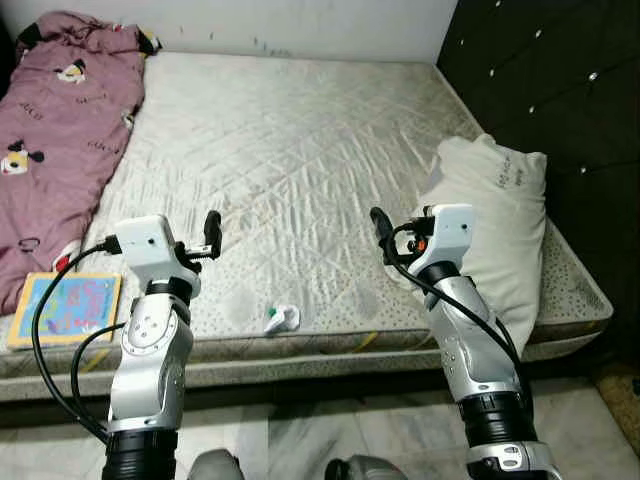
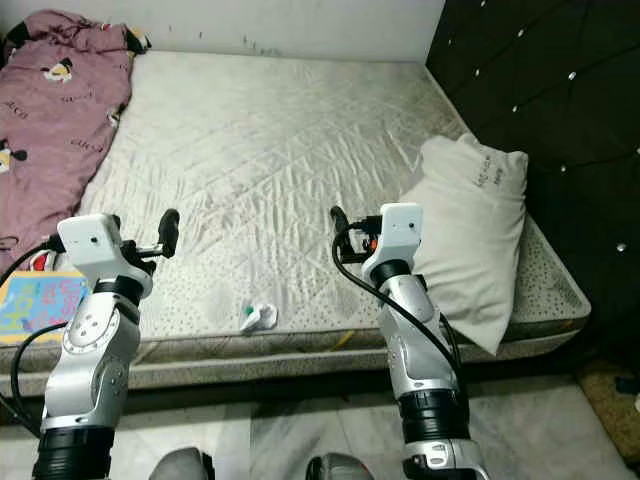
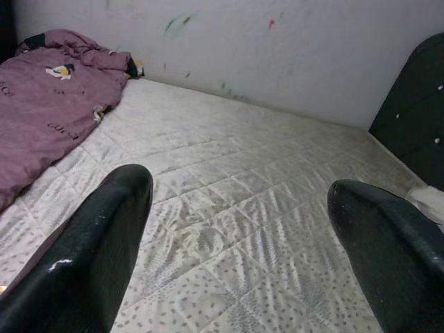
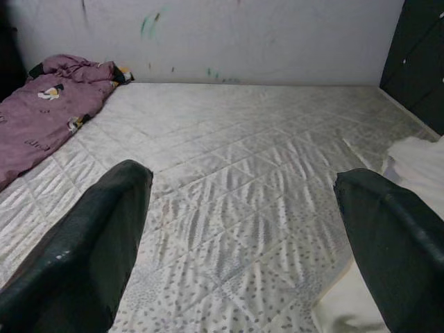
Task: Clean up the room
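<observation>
A bare quilted mattress point(image 1: 290, 150) lies in front of me. A small crumpled white and green wrapper point(image 1: 281, 319) sits near its front edge, between my two arms. A purple cartoon-print blanket point(image 1: 55, 120) is heaped along the left side. A white pillow point(image 1: 495, 225) leans at the right edge. A colourful picture book point(image 1: 65, 307) lies at the front left corner. My left gripper point(image 1: 212, 234) and my right gripper point(image 1: 380, 228) are raised over the front of the mattress, both open and holding nothing. The left fingers point(image 3: 90, 257) and right fingers point(image 4: 90, 250) stand wide apart.
A black tufted headboard point(image 1: 540, 90) runs along the right side. A marked white wall point(image 1: 250, 25) stands behind the bed. Pale tiled floor point(image 1: 300, 430) lies at the foot of the mattress, below my arms.
</observation>
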Robot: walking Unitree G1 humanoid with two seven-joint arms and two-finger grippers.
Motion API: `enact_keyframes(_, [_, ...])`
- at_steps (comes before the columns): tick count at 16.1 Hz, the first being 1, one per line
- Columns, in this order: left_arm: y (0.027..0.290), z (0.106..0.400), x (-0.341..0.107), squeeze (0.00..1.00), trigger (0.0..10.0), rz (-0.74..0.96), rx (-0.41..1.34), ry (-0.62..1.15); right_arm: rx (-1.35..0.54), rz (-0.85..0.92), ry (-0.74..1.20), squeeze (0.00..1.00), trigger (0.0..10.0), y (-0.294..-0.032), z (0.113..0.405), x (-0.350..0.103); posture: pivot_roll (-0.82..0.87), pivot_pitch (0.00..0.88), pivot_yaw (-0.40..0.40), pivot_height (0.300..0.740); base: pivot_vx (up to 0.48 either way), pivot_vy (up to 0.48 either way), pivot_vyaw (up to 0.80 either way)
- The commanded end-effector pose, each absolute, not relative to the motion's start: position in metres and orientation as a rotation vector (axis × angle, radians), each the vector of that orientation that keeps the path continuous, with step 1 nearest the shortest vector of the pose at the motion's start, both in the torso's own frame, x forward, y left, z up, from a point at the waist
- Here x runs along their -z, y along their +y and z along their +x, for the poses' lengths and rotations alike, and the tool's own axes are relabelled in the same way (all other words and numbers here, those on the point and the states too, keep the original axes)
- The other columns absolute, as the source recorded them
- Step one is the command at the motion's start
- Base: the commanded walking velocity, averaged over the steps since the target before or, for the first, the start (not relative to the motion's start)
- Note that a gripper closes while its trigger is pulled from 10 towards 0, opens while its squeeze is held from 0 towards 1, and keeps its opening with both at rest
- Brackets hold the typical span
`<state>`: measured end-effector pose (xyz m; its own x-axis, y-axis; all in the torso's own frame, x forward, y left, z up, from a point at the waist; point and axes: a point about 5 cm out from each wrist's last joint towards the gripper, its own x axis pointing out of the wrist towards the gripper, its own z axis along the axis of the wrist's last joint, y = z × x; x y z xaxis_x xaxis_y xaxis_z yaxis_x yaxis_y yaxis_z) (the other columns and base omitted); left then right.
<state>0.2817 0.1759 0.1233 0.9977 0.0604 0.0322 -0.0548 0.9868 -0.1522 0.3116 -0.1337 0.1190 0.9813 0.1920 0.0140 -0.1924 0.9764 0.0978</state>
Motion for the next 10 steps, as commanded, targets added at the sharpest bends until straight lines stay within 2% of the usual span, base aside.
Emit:
enact_keyframes(1, [0.1745, 0.2811, -0.1269, 0.0, 10.0, -0.154, -0.052, -0.054, -0.199, 0.082, -0.021, 0.0, 10.0, -0.134, 0.3135, -0.1253, 0.05, 0.043, -0.088, 0.74, 0.27, 0.0, 0.0])
enact_keyframes(10, [0.174, 0.2824, -0.1259, 0.0, 10.0, -0.146, -0.044, -0.05, -0.202, 0.058, -0.036, 0.0, 10.0, -0.1355, 0.3151, -0.1265, 0.05, 0.023, -0.088, 0.74, 0.27, 0.0, 0.0])
